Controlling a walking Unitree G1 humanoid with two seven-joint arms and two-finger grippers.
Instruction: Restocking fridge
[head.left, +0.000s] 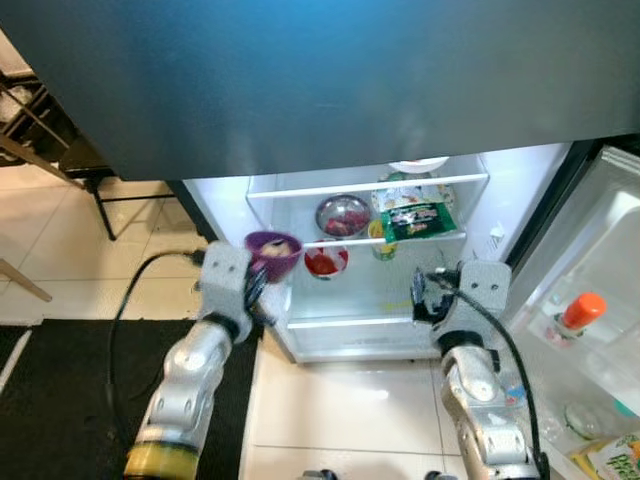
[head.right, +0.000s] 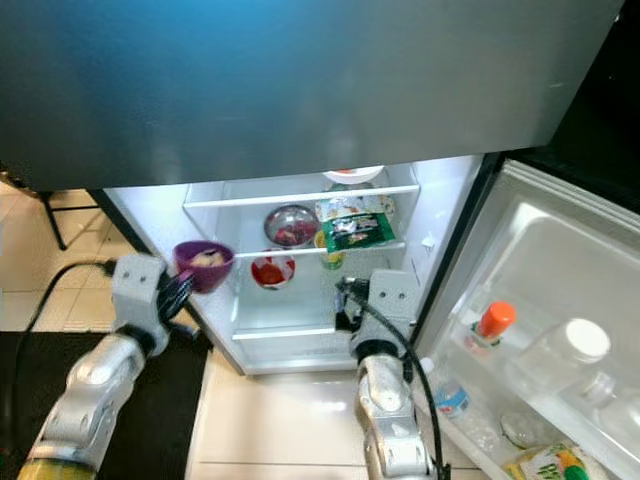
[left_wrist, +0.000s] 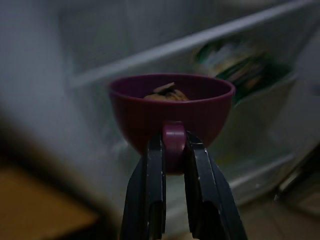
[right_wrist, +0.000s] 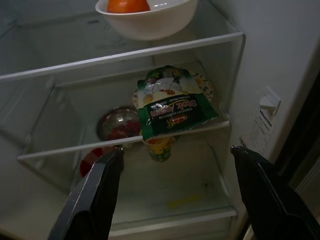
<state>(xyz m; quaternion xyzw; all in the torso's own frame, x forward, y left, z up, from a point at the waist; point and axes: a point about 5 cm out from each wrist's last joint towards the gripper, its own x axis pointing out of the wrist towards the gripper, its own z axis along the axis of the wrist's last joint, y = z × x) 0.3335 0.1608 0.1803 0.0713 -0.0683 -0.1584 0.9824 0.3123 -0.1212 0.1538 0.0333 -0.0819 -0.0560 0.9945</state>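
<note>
From the head views, the left tool (head.left: 258, 285) is holding a purple cup (head.left: 273, 254) up at the left edge of the open fridge (head.left: 455, 290), level with the middle shelf (head.left: 440, 238). The right tool (head.left: 425, 296) is hovering before the lower compartment.

In the left wrist view, the black fingers (left_wrist: 152, 190) are pinching the cup's handle (left_wrist: 173, 142), with food lying inside it.

In the right wrist view, the fingers (right_wrist: 95, 200) are spreading wide, facing a green packet (right_wrist: 172, 110), a metal bowl (right_wrist: 117, 124) and a white bowl (right_wrist: 147, 17) holding an orange (right_wrist: 127, 5).
</note>
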